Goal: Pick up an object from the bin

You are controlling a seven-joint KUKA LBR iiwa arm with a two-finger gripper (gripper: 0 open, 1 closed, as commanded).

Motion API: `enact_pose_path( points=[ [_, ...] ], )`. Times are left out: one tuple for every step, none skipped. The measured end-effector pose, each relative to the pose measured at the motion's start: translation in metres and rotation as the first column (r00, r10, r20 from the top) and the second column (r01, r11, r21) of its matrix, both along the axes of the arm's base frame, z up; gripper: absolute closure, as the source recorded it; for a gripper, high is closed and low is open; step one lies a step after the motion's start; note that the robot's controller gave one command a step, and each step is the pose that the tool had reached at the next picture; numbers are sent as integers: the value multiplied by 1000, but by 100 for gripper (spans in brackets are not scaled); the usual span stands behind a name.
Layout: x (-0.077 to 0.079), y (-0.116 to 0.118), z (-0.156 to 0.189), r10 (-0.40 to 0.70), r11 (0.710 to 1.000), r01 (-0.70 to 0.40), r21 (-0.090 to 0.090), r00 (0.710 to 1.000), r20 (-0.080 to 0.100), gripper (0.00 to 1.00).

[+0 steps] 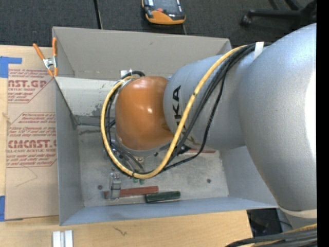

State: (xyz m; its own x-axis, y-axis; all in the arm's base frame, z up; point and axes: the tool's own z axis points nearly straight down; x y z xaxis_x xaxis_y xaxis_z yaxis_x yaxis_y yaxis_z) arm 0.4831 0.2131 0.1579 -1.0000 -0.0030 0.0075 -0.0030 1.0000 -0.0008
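Arm reached low into the bin, likely to get at its floor. The gripper sat beside 2 long things near the front wall (red-brown stick, dark green pen). Spread or pressed together? Couldn't tell.

Bin floor lies free at left; red stick, green pen block front.

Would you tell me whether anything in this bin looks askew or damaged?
Nothing stands out: a reddish-brown flat bar and a dark green pen-shaped stick lie flat in the grey metal bin by its near wall.
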Motion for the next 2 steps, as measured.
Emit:
enact_pose_path(
  points=[
    [2, -1, 4, -3, 1000, 3, 2, 1000, 7, 0],
    [3, -51, -77, 86, 996, -86, 2, 996, 11, 0]
  ],
)
